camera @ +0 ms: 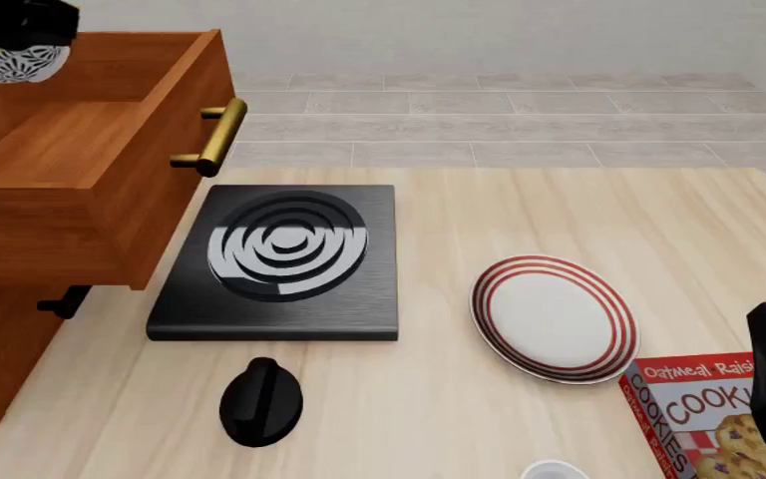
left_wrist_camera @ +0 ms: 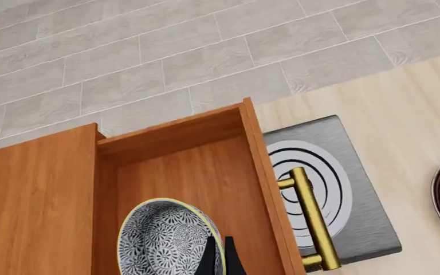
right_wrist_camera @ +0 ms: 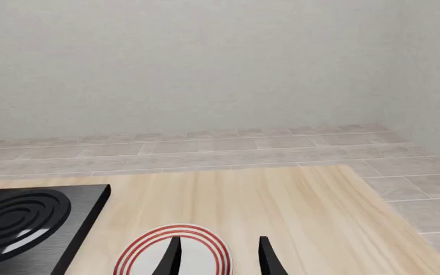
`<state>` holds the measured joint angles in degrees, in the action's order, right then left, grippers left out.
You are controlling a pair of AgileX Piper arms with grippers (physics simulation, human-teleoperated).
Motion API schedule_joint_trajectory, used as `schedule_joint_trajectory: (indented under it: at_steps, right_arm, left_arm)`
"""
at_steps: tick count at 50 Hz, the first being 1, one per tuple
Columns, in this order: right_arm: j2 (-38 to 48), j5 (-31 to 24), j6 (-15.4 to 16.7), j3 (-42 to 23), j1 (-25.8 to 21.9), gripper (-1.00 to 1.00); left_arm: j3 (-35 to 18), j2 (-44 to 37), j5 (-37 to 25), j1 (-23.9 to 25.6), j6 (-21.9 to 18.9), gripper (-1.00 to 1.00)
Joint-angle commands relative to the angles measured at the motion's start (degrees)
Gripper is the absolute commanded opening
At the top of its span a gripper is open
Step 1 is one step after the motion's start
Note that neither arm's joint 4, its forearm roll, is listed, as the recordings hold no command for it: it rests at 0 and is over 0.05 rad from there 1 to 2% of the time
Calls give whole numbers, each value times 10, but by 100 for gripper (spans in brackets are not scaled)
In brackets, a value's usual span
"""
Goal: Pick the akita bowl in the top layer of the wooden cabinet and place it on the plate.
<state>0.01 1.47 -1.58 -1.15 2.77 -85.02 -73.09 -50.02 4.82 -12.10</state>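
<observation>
The wooden cabinet [camera: 11, 329] stands at the table's left with its top layer [camera: 91, 150] pulled out. The akita bowl [camera: 4, 62], net-patterned black and white, hangs over the rear of that drawer and appears lifted off its floor. My left gripper [camera: 17, 42] is shut on the bowl's rim. In the left wrist view its fingers [left_wrist_camera: 220, 258] pinch the bowl [left_wrist_camera: 167, 240] above the drawer's inside [left_wrist_camera: 197, 172]. The red-ringed plate [camera: 554, 317] lies on the table to the right. My right gripper [right_wrist_camera: 218, 258] is open and empty, hovering well to the right of the plate [right_wrist_camera: 147, 260].
A black square stove [camera: 283, 259] with grey rings sits between cabinet and plate, under the drawer's brass handle [camera: 212, 137]. In front of it lies a black knob-shaped object [camera: 260, 401]. A cookie box [camera: 716, 419] and a small white object [camera: 553, 471] are at the near right edge.
</observation>
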Motion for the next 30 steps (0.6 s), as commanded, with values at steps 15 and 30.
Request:
schedule_joint_trajectory:
  at_steps: [15,30]
  right_arm:
    - [0,0,2,-1,-1,100]
    - [0,0,3,-2,-1,100]
  left_arm:
    - [-42,6,24,36,-61,-100]
    - [-33,8,37,75,-69,-100]
